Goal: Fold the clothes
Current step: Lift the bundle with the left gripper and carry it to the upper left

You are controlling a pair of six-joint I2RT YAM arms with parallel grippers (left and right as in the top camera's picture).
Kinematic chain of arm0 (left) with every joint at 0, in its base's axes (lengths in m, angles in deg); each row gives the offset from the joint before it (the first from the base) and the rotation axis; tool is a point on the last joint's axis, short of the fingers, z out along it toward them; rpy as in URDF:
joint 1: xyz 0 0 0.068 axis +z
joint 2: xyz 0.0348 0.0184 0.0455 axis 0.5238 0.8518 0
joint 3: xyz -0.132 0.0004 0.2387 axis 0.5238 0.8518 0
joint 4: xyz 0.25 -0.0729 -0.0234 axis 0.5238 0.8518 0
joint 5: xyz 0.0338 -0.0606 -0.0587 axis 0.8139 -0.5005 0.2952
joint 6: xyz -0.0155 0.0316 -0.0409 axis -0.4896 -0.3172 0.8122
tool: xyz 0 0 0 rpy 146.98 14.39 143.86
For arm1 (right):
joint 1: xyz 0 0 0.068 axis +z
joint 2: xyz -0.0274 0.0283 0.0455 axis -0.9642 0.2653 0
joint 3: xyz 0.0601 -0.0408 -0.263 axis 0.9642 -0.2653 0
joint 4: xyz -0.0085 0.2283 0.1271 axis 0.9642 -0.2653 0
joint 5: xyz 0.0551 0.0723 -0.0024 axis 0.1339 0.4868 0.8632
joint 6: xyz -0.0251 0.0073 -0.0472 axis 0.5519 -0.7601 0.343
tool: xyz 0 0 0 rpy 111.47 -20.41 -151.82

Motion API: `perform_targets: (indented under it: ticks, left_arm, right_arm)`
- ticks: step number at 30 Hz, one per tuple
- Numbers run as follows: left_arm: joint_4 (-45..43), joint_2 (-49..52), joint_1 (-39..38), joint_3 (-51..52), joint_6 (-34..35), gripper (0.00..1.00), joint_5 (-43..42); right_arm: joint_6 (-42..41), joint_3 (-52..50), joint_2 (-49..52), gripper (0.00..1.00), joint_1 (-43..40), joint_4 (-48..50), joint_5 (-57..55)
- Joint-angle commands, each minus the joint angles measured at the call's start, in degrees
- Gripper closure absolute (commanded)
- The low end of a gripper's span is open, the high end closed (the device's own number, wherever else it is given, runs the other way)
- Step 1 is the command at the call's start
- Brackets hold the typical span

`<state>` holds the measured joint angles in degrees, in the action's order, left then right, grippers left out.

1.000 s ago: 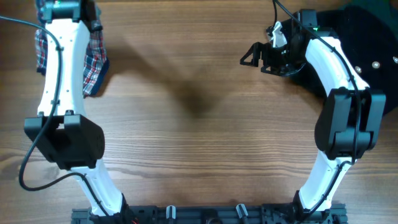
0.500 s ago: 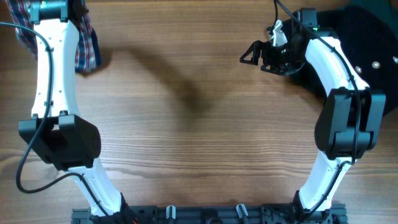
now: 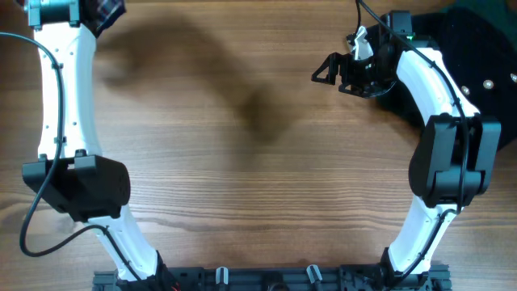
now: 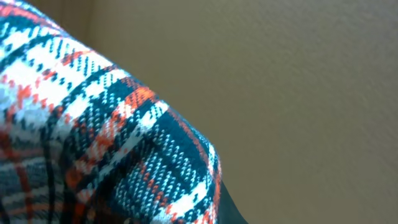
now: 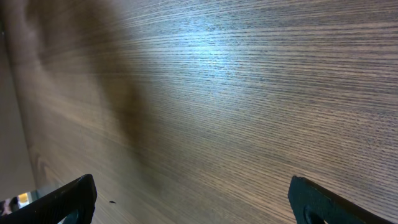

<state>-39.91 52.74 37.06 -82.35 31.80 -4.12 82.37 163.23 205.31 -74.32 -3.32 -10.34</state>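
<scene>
There are two arms and two grippers. There are three pieces of cloth: one plaid garment (image 3: 107, 10), one black garment (image 3: 485, 48) and one dark green fabric (image 3: 494, 10).

The left arm (image 3: 60, 97) reaches to the far left corner of the table (image 3: 258, 186). The left gripper (image 3: 56, 5) is at the very edge of the overhead view, so its fingers do not show. It is closed, and it grips the plaid garment. Only a small piece of this garment shows from above, just beside the wrist at the top edge. In the left wrist view the red, white and navy cloth fills the lower left part, bunched close to the camera. It hangs in the air and does not lie on the table.

The right gripper (image 3: 333, 77) is near the far right of the table, with its jaws wide apart and nothing between them. In the right wrist view, both fingertips (image 5: 62, 199) stand over bare wood.

The black garment lies at the far right, partly under the right arm. Two small pale studs (image 3: 488, 83) show on it. The green fabric touches it at the top right corner.

The table is brown wood with a fine, straight grain. One soft shadow (image 3: 254, 121) falls near its middle. A black rail (image 3: 266, 279) runs along the near edge, where both arms are mounted. Behind the plaid cloth there is a plain beige wall (image 4: 298, 74).
</scene>
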Motion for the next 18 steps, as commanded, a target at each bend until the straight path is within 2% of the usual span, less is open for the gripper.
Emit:
perform_targets:
  ticks: [1,7,12,18]
  left_arm:
    - [1.5,0.7,0.9,-1.8,-0.8,0.96,-3.0]
    - [15.2,-0.3,0.5,-1.9,0.8,0.96,-3.0]
    - [28.9,-6.5,0.4,-1.9,3.9,0.96,-3.0]
    - [34.8,-14.5,0.5,-1.9,3.9,0.96,-3.0]
  right_arm:
    - [-1.5,1.0,-1.8,0.0,0.3,0.2,-1.3]
    - [-1.5,1.0,-1.8,0.0,0.3,0.2,-1.3]
    - [-1.5,1.0,-1.8,0.0,0.3,0.6,-1.3]
    - [-1.4,1.0,-1.8,0.0,0.4,0.2,-1.3]
